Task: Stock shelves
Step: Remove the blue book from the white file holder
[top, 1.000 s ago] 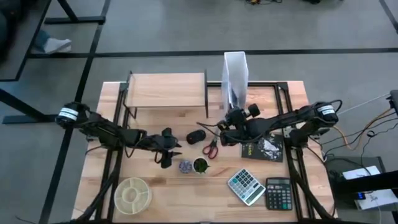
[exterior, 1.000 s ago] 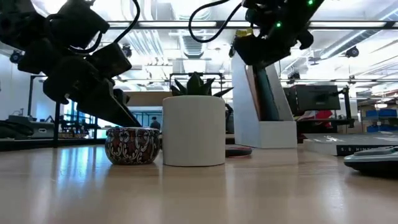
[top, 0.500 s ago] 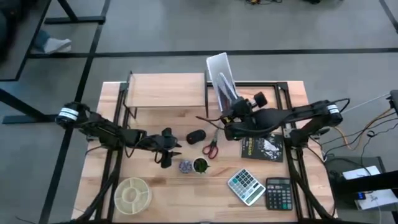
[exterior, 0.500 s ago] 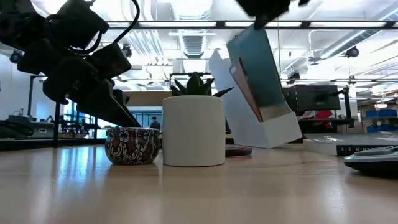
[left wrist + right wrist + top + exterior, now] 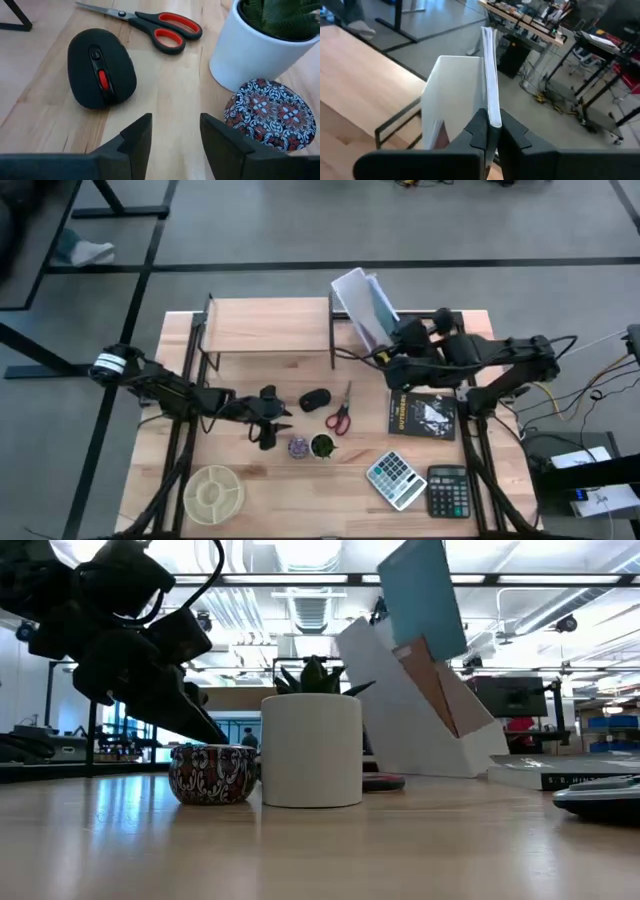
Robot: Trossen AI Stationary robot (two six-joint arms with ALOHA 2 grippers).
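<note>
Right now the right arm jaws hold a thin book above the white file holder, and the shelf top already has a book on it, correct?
Not quite: the shelf top is bare in the high view. The rest holds: the right gripper pinches a thin book above the white file holder.

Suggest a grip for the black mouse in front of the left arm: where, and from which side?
Judging by its shape, grip the mouse across its narrow width, on the two long flanks, coming straight down from above. It lies flat and domed, with bare table on both sides. The open left end effector already hovers just short of it.
</note>
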